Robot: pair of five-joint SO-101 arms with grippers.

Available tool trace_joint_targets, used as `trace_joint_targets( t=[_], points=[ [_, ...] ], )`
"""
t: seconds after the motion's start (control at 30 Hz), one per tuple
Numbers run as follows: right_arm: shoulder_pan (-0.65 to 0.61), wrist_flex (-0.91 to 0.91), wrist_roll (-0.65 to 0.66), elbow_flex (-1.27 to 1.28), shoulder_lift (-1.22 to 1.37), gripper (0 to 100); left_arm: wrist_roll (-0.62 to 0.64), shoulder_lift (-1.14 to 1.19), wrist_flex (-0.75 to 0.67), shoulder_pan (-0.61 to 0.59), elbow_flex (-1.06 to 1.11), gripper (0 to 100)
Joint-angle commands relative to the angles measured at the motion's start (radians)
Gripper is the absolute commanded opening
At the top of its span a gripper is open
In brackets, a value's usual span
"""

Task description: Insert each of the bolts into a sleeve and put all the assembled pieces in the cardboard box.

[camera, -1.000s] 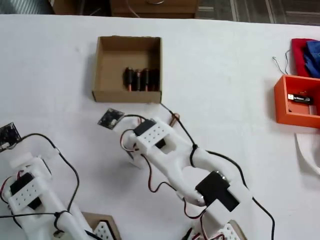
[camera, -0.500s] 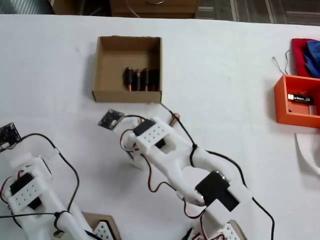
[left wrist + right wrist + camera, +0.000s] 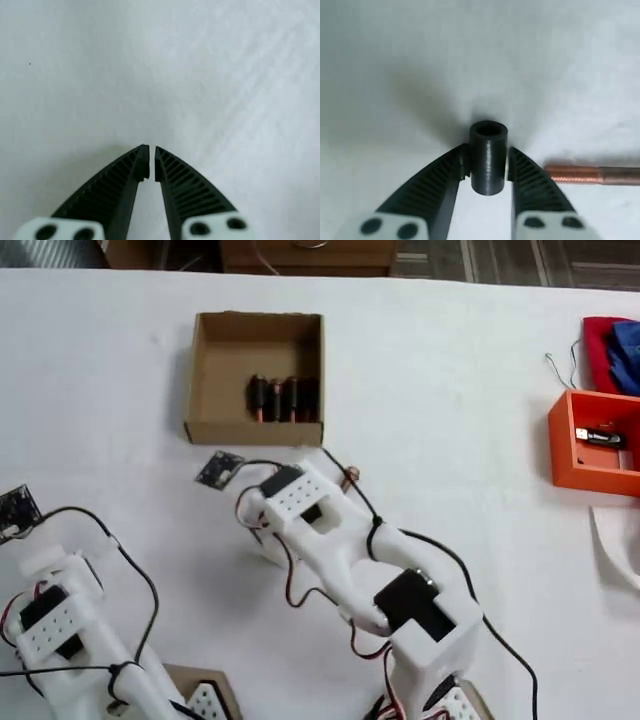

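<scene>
My right gripper [image 3: 488, 169] is shut on an upright black sleeve [image 3: 488, 157], its open bore facing up, just over the white table. A copper bolt [image 3: 592, 175] lies on the table beside that gripper; in the high view the bolt [image 3: 349, 478] peeks out next to the right arm [image 3: 330, 540], just in front of the cardboard box [image 3: 250, 430]. Four black-and-copper assembled pieces [image 3: 283, 398] lie side by side in the box. My left gripper [image 3: 149, 162] is shut with nothing in it, over bare table. The left arm [image 3: 50, 615] sits at the near left.
An orange tray [image 3: 565, 455] holding a small black stick stands at the right edge, with red and blue cloth [image 3: 605, 345] behind it. Cables trail along both arms. White tabletop stretches left and right of the box.
The right arm has shifted a little to the left and toward the box with the sleeve, covering more of the bolt. The left arm has kept still.
</scene>
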Motion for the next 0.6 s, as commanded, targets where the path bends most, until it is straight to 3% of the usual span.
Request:
trace_joint_targets(
  t=[0.0, 0.13, 0.3, 0.43, 0.57],
  points=[
    [-0.016, 0.002, 0.009, 0.017, 0.001, 2.2, -0.005, -0.009, -0.017, 0.014, -0.002, 5],
    [-0.016, 0.01, 0.002, 0.038, -0.099, 2.2, -0.005, -0.009, -0.017, 0.014, -0.002, 5],
    [0.039, 0.074, -0.044, 0.052, -0.429, 2.2, -0.005, -0.009, -0.017, 0.014, -0.01, 5],
    [0.277, 0.045, -0.04, 0.058, -0.694, 2.2, -0.055, -0.003, 0.048, 0.078, -0.079, 5],
    [0.55, 0.027, -0.044, 0.068, -0.895, 2.2, -0.127, -0.002, 0.229, 0.327, -0.236, 5]
  ],
)
